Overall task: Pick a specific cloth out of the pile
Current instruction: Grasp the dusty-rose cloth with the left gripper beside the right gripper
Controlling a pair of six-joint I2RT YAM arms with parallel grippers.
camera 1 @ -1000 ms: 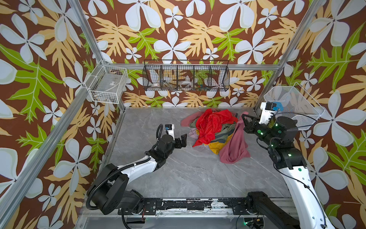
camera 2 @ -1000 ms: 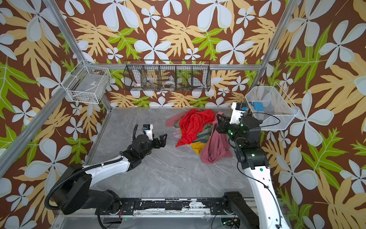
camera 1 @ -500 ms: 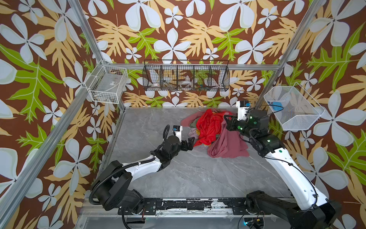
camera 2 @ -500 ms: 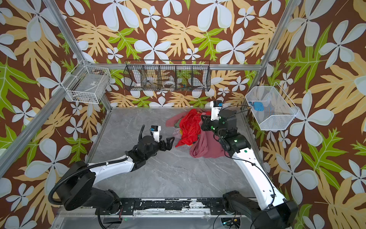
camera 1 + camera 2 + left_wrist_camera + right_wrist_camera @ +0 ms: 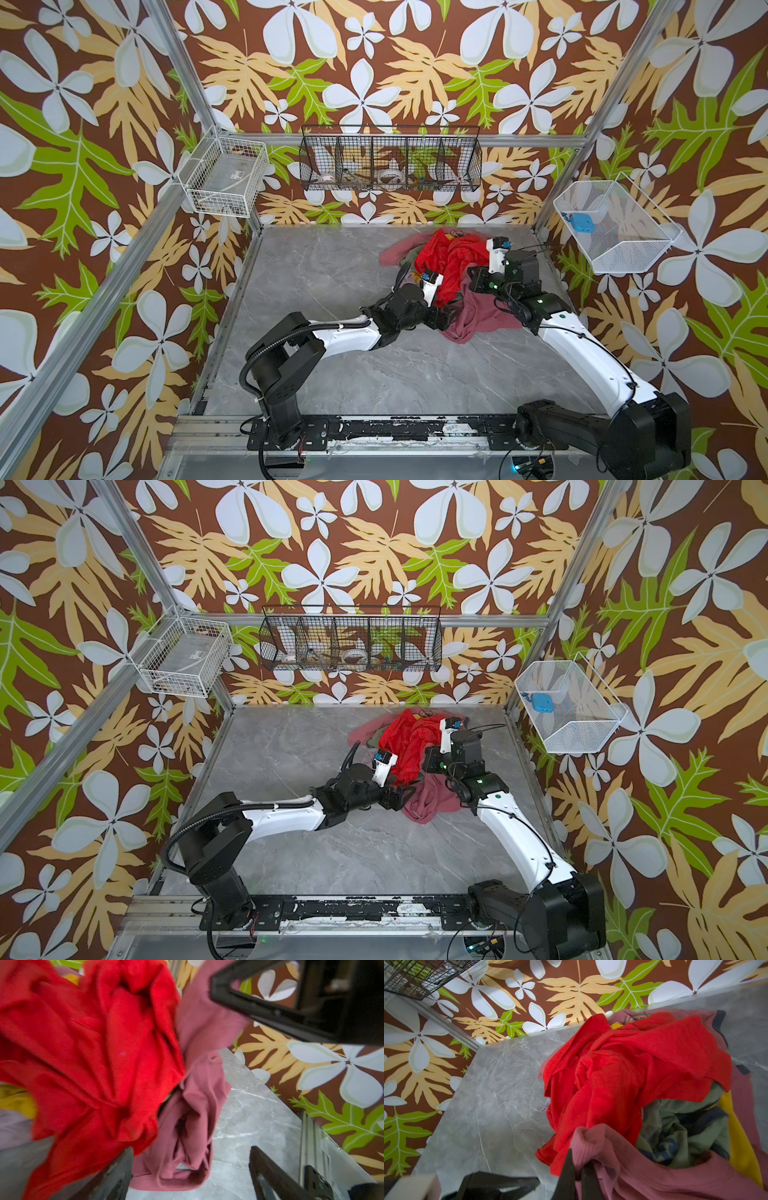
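Grey marble worktop point(image 5: 332, 340), mostly bare toward the robot's side. The pile point(image 5: 440, 249) sits at the back, right of centre, close to the back wall. The biggest piece in it is the bright red cloth point(image 5: 623, 1076), draped over the top and the near side.

The cloth point(image 5: 478, 316) is dusty rose and ribbed. It comes out of the pile's near right side. Its upper part rises to the right end effector, and its lower folds lie on the worktop just in front of the pile, touching the red cloth's edge. An olive green cloth point(image 5: 675, 1126) and a mustard yellow cloth point(image 5: 737, 1136) show under the red one, right beside the cloth.

Right end effector point(image 5: 578, 1162): fingers pressed together, pinching a bunched fold of the cloth.

Left end effector point(image 5: 191, 1149): fingers spread wide, one on either side of the cloth's lowest fold, low over the worktop. The red cloth's hem lies behind one finger point(image 5: 118, 1169). Can't tell whether the fingers touch the cloth.

In both top views the left arm reaches across the middle, so the two end effectors sit near each other.
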